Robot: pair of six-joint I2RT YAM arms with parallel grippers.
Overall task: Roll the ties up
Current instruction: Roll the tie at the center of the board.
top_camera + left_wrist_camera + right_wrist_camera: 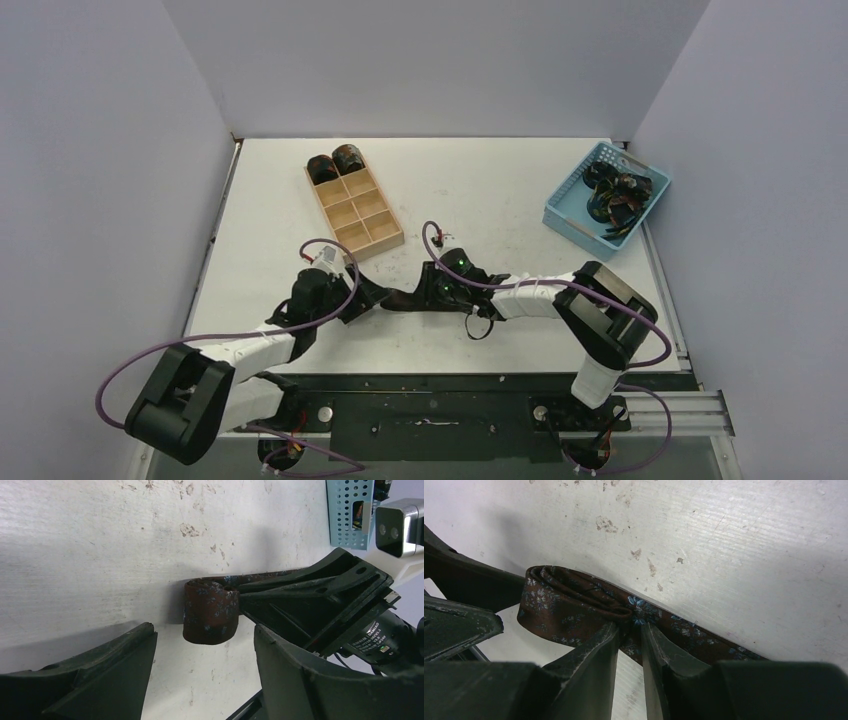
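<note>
Pinching the necktie [574,605] beside its coil, the nearly closed right pincer [630,630] likely prevents unwinding while the wide-open, empty left pincer [204,630] flanks the coil on the desk [724,540].

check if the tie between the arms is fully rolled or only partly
Partly rolled: one end of the tie is wound into a coil, the rest trails away flat.

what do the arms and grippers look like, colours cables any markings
The left arm and right arm have white links between bulky black joints, each trailed by a looping purple cable. The left gripper and right gripper have scuffed black wedge-shaped fingers. A green light glows on the right wrist.
</note>
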